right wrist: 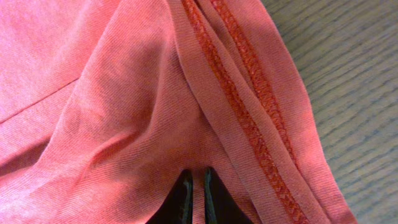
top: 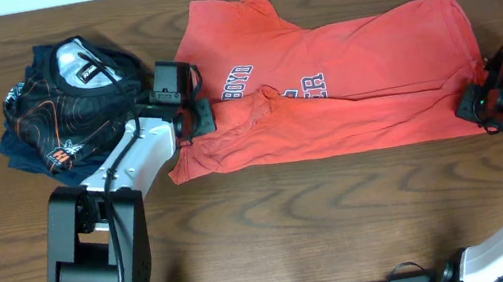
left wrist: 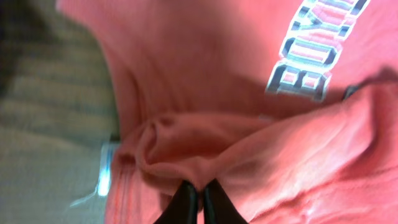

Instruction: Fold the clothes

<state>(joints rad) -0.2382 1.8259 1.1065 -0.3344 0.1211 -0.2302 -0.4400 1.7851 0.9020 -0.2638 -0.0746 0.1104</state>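
1. Cloth of the coral-red T-shirt (top: 351, 64) looks thin, light and limp. I judge it will sag, wrinkle and drag on itself rather than hold any shape, so it wants lifting at two points at once.
2. It lies spread across the middle and right of the wooden surface (top: 346, 227), partly doubled over. Its near edge is rumpled and the chest lettering (top: 234, 81) is half covered by a fold.
3. Best holds, to my eye, are the firmer edges: the double-stitched hem (right wrist: 249, 106) at the right end and the bunched fold near the lettering at the left end.
4. The left jaws stand almost together, empty above a soft ridge of the red cloth just below the lettering.
5. The right jaws are likewise narrow, resting on the shirt just beside the hem, at the garment's right end.
6. A dark navy garment (top: 63, 100) with orange line print sits crumpled at the far left, close to the left arm (top: 132, 155) but apart from the shirt. A wide leftward sweep could snag it.
7. Bare wood in front of the shirt leaves room to fold toward the robot.
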